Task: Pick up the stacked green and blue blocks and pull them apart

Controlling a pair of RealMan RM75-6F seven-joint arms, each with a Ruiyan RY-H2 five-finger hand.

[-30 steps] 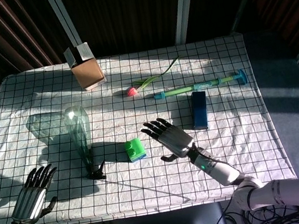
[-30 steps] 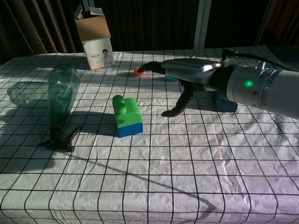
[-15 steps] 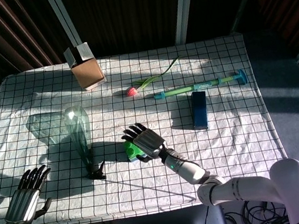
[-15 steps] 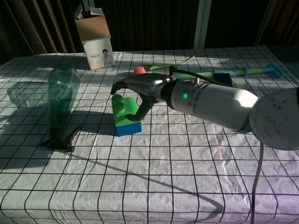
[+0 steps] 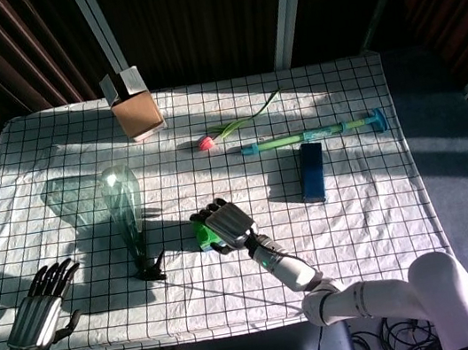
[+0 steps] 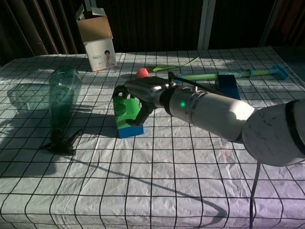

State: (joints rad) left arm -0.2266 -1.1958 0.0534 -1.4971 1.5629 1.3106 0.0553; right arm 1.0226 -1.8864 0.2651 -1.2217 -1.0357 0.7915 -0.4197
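Having been lowered over the stacked green and blue blocks (image 6: pixel 127 116) near the table's middle, the right hand (image 6: pixel 143 93) is now curled around them; lifting appears possible next.

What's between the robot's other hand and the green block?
In the head view, the spray bottle lies between the left hand and the green block; the rest is checked cloth.
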